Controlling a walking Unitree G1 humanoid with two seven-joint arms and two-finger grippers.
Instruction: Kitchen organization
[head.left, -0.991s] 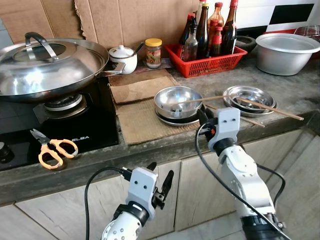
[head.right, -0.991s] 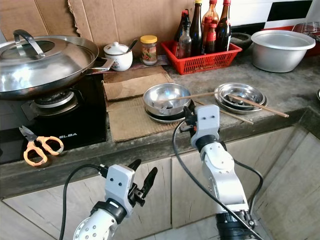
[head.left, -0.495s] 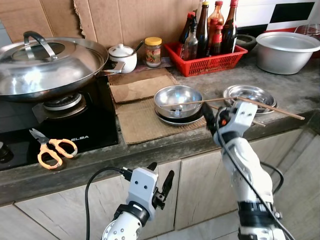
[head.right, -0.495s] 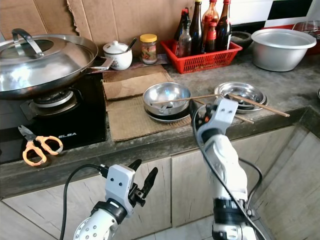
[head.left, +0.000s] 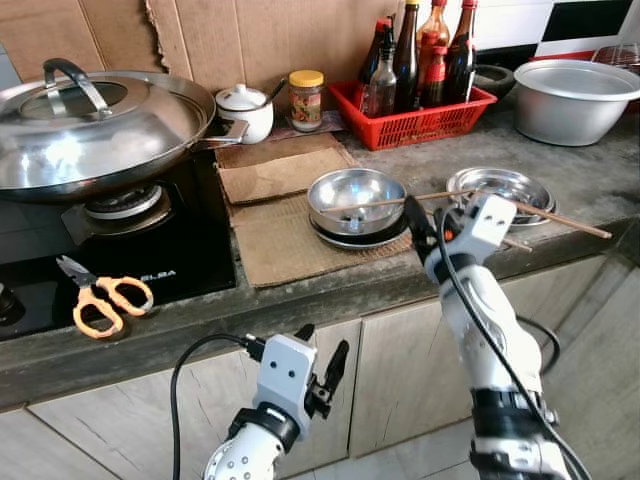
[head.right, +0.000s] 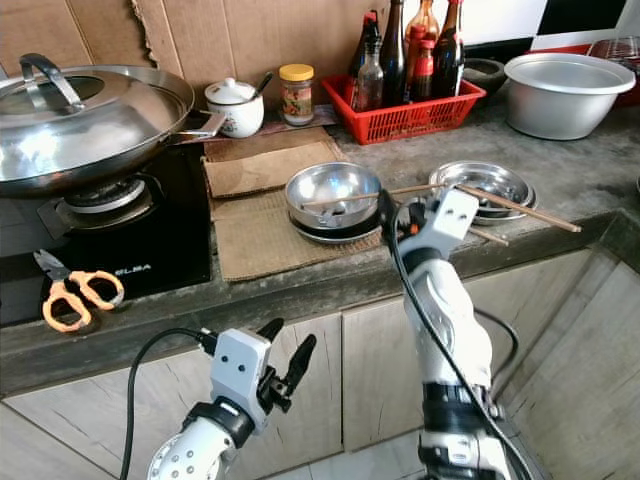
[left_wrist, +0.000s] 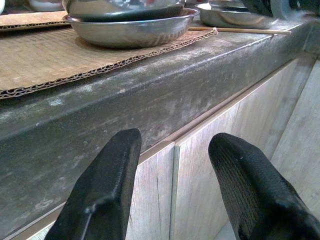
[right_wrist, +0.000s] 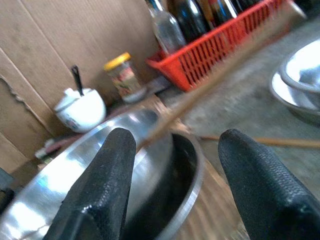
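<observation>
On my far left a lidded steel wok (head.left: 95, 130) sits on the black gas hob (head.left: 150, 250), w/ orange-handled scissors (head.left: 100, 300) lying on the glass. My left gripper (head.left: 322, 372) hangs below the grey stone table (head.left: 330, 290) edge, fingers (left_wrist: 105, 190) spread wide, holding nothing; its wrist cam catches the table's front lip and cabinet doors. Centre: stacked steel bowls (head.left: 358, 205) on brown cardboard (head.left: 285, 240), a long wooden chopstick (head.left: 400, 201) resting across the rim. My right gripper (head.left: 425, 225) is up beside those bowls, fingers (right_wrist: 100, 190) wide apart around the blurred chopstick, not clamped. Right wrist cam adds the white sugar pot (right_wrist: 80, 107), yellow-lidded jar (right_wrist: 123, 77), red plastic basket of bottles (head.left: 420, 100).
</observation>
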